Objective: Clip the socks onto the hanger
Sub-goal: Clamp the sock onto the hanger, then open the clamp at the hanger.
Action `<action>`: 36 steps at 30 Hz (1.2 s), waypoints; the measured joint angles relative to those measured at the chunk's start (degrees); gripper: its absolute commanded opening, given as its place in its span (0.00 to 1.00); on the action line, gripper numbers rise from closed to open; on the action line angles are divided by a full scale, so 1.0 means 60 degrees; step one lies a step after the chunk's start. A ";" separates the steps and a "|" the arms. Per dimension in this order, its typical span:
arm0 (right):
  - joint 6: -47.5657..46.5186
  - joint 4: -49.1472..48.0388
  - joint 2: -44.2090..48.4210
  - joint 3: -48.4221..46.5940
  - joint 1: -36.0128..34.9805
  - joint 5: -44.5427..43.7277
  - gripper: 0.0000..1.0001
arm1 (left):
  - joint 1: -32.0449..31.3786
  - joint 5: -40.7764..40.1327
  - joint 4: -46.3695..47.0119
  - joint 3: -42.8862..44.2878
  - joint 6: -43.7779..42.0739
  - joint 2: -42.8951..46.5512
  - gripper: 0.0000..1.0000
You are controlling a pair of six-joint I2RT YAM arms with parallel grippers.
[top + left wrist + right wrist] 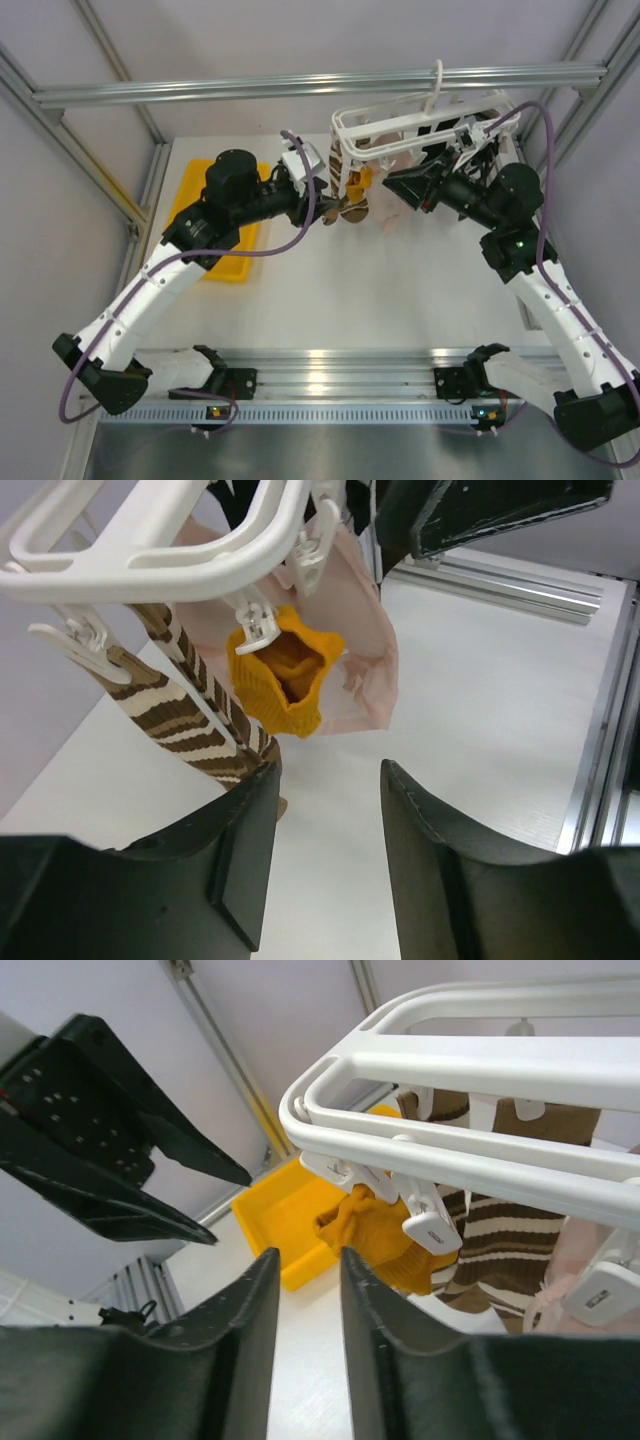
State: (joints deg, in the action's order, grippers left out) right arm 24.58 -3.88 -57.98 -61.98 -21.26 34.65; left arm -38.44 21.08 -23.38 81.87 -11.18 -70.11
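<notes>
Hanging from the white hanger (150,555), mustard sock (280,680) gapes.

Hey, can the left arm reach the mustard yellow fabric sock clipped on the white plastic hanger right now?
Probably yes: the left gripper is open and faces the mustard yellow fabric sock, nothing between; only the brown-and-cream striped sock hangs close beside one finger.

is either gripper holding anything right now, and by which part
Nothing is held. The left gripper stands open beside the brown striped sock; the right gripper shows only a narrow gap with nothing in it.
</notes>
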 measured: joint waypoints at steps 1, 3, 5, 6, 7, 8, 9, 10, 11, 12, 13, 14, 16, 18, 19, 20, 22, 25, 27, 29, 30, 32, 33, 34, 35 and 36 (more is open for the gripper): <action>-0.0076 0.0058 0.0044 0.0000 -0.0004 -0.0040 0.34 | 0.0004 0.0153 0.0000 -0.0066 -0.0102 0.0171 0.51; -0.0270 0.0259 0.0222 0.0000 0.0000 -0.0171 0.32 | -0.0007 0.0441 0.0011 -0.0164 -0.0346 0.0444 0.52; -0.0353 0.0484 0.0466 0.0000 0.0040 -0.0288 0.32 | -0.0208 0.0474 0.0142 -0.0302 -0.0525 0.0678 0.53; -0.0357 0.0546 0.0579 0.0000 0.0098 -0.0331 0.32 | -0.0372 0.0401 0.0208 -0.0357 -0.0630 0.0750 0.53; -0.0357 0.0608 0.0718 0.0000 0.0160 -0.0382 0.32 | -0.0670 0.0226 0.0335 -0.0433 -0.0729 0.0805 0.51; -0.0353 0.0652 0.0838 0.0000 0.0229 -0.0463 0.32 | -0.0998 -0.0007 0.0521 -0.0528 -0.0856 0.0834 0.50; -0.0353 0.0670 0.0922 0.0000 0.0277 -0.0561 0.32 | -0.1351 -0.0277 0.0721 -0.0648 -0.0984 0.0834 0.50; -0.0361 0.0696 0.0987 0.0000 0.0321 -0.0674 0.32 | -0.1698 -0.0557 0.0918 -0.0794 -0.1129 0.0834 0.50; -0.0375 0.0736 0.1020 0.0000 0.0324 -0.0780 0.32 | -0.2065 -0.0874 0.1104 -0.0962 -0.1246 0.0816 0.50; -0.0382 0.0761 0.1020 0.0000 0.0324 -0.0838 0.32 | -0.2393 -0.1209 0.1304 -0.1126 -0.1392 0.0772 0.50; -0.0386 0.0772 0.0994 0.0000 0.0324 -0.0889 0.32 | -0.2750 -0.1621 0.1541 -0.1286 -0.1530 0.0688 0.50; -0.0382 0.0787 0.0933 0.0000 0.0324 -0.0951 0.33 | -0.3085 -0.2095 0.1858 -0.1424 -0.1687 0.0586 0.54; -0.0364 0.0769 0.0765 0.0000 0.0324 -0.1035 0.33 | -0.3570 -0.2947 0.2601 -0.1654 -0.1927 0.0277 0.58; -0.0306 0.0765 0.0605 0.0000 0.0328 -0.1086 0.34 | -0.3905 -0.3767 0.3300 -0.1840 -0.1949 -0.0066 0.57; -0.0266 0.0765 0.0528 0.0000 0.0328 -0.1107 0.34 | -0.4044 -0.4182 0.3668 -0.1927 -0.1894 -0.0215 0.55; -0.0226 0.0761 0.0466 0.0000 0.0328 -0.1133 0.34 | -0.4175 -0.4728 0.4102 -0.2000 -0.1818 -0.0415 0.54; -0.0146 0.0761 0.0412 0.0000 0.0328 -0.1195 0.34 | -0.4350 -0.5676 0.4790 -0.2058 -0.1585 -0.0765 0.51; -0.0025 0.0743 0.0401 0.0000 0.0328 -0.1315 0.36 | -0.4452 -0.6859 0.5818 -0.2120 -0.1137 -0.1235 0.55; 0.0040 0.0729 0.0404 0.0000 0.0328 -0.1413 0.39 | -0.4452 -0.7446 0.6524 -0.2280 -0.0900 -0.1443 0.59; 0.0124 0.0729 0.0408 0.0000 0.0328 -0.1581 0.40 | -0.4444 -0.7828 0.7246 -0.2517 -0.0765 -0.1570 0.62; 0.0168 0.0736 0.0412 0.0000 0.0328 -0.1668 0.41 | -0.4444 -0.7989 0.7599 -0.2630 -0.0696 -0.1643 0.63; 0.0248 0.0743 0.0437 0.0000 0.0335 -0.1865 0.42 | -0.4444 -0.8222 0.8105 -0.2747 -0.0612 -0.1789 0.63; 0.0284 0.0761 0.0463 0.0000 0.0342 -0.1963 0.43 | -0.4437 -0.8338 0.8357 -0.2758 -0.0576 -0.1883 0.63; 0.0372 0.0783 0.0495 0.0000 0.0361 -0.2073 0.43 | -0.4419 -0.8426 0.8557 -0.2758 -0.0535 -0.1971 0.63; 0.0430 0.0794 0.0532 0.0000 0.0386 -0.2142 0.43 | -0.4401 -0.8488 0.8765 -0.2758 -0.0492 -0.2058 0.62; 0.0499 0.0794 0.0586 0.0000 0.0412 -0.2251 0.44 | -0.4375 -0.8568 0.8998 -0.2754 -0.0437 -0.2160 0.62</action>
State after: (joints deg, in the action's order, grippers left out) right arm 27.57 0.89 -54.46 -61.98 -18.79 21.15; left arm -64.69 -30.33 30.61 65.34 -13.80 -83.07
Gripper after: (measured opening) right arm 0.430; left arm 0.625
